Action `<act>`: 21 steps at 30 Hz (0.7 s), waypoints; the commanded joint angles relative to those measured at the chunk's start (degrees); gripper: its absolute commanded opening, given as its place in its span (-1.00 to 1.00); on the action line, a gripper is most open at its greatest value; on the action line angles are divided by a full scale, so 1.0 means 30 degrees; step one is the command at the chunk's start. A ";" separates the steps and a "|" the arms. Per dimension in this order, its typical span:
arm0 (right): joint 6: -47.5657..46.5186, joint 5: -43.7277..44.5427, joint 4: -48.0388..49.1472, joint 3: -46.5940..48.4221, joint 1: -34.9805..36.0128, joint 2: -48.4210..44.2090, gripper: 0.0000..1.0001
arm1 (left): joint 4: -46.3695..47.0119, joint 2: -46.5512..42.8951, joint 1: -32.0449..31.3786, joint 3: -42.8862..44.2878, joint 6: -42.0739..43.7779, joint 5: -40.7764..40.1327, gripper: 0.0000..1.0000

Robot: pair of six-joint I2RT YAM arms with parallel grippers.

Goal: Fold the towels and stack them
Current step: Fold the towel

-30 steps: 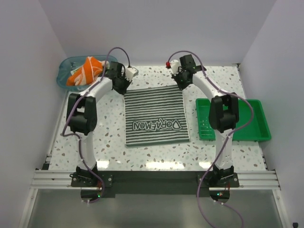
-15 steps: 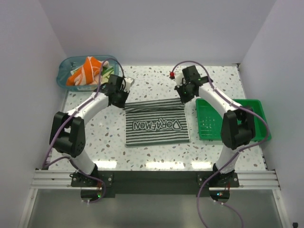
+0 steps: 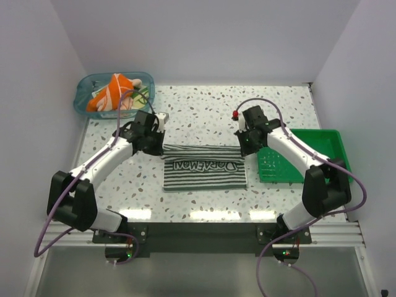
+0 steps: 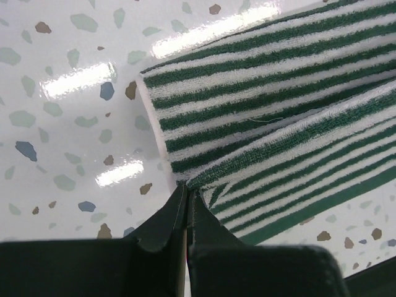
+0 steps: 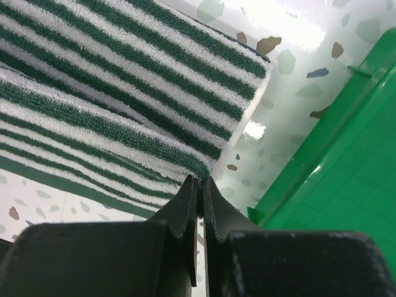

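The striped towel (image 3: pixel 204 167), dark and white with DORAEMON lettering, lies in the middle of the table with its far half lifted and drawn over the near half. My left gripper (image 3: pixel 159 147) is shut on its far left corner; the left wrist view shows the jaws (image 4: pixel 185 189) pinching the towel (image 4: pixel 260 105). My right gripper (image 3: pixel 242 148) is shut on the far right corner, pinched in the right wrist view (image 5: pixel 201 180) above the towel (image 5: pixel 124 93). The orange towel (image 3: pixel 111 91) lies crumpled in the blue basin, with a bit of green towel (image 3: pixel 142 93) beside it.
A clear blue basin (image 3: pixel 82 102) stands at the back left corner. A green tray (image 3: pixel 322 137) sits right of the striped towel, its rim close to my right gripper (image 5: pixel 322 142). White walls enclose the speckled table (image 3: pixel 204 108).
Both grippers have moved toward the near edge holding the towel's far corners. The far edge has been drawn over the towel, so it now covers about half its earlier depth.
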 commanded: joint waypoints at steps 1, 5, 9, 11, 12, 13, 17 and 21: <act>0.1169 0.1651 -0.0640 -0.0318 -0.0126 -0.0885 -1.00 | -0.1169 -0.1022 0.0026 -0.0572 -0.1081 0.0480 -1.00; 0.1344 0.1887 -0.0934 -0.0259 -0.0097 -0.1266 -1.00 | -0.1344 -0.1462 -0.0179 -0.1362 -0.1755 0.1358 -1.00; 0.1403 0.1712 -0.1577 0.0033 -0.0097 -0.1763 -1.00 | -0.1813 -0.2222 -0.0238 -0.1569 -0.2166 0.1360 -1.00; 0.1345 0.1857 -0.1958 0.0092 -0.0097 -0.1969 -1.00 | -0.2075 -0.2661 -0.0238 -0.1453 -0.2224 0.1243 -1.00; 0.1403 0.1887 -0.2076 0.0121 -0.0097 -0.2085 -1.00 | -0.2135 -0.2780 -0.0238 -0.1394 -0.2225 0.1301 -1.00; 0.1577 0.1742 -0.2309 0.0093 -0.0126 -0.2174 -1.00 | -0.2252 -0.2839 -0.0238 -0.1393 -0.2254 0.1359 -1.00; 0.2427 0.1274 -0.2546 -0.0492 -0.0126 -0.2759 -1.00 | -0.2195 -0.3015 -0.0296 -0.1918 -0.2371 0.2413 -1.00; 0.3189 0.0424 -0.2225 -0.1865 -0.0068 -0.3521 -1.00 | -0.1961 -0.2928 -0.0355 -0.2739 -0.2605 0.2386 -1.00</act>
